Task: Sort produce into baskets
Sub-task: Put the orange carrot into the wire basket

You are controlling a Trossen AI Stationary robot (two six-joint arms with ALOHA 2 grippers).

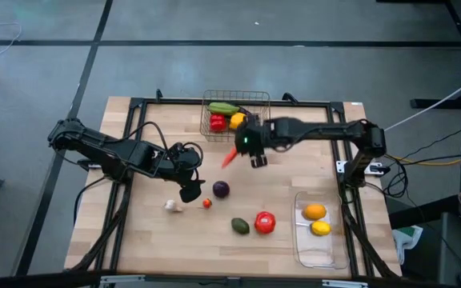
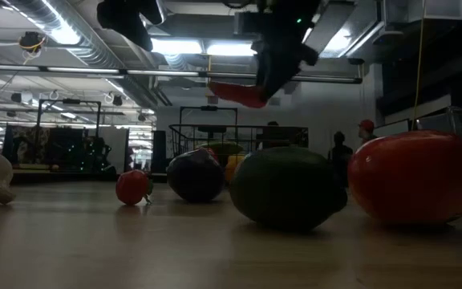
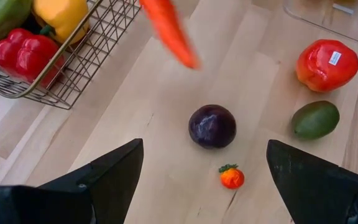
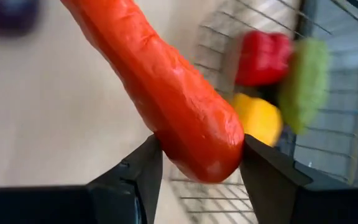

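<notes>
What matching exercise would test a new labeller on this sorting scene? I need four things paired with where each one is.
Things:
1. long orange-red carrot
2. red bell pepper
3. yellow lemon
4. dark purple round cabbage

Places:
A. in the clear plastic tray
B. on the bare wooden table
C. held in the right gripper
D. in the wire-mesh basket

Pairs: 1-C, 2-D, 3-A, 4-B

One camera hangs overhead, looking straight down on the whole table (image 1: 174, 240). Another sits at tabletop level, facing across into the room, close behind the tomato (image 2: 419, 177). Each wrist camera peers past its own fingers (very near); both catch the carrot (image 4: 166, 93) and the wire basket (image 3: 86, 68).
</notes>
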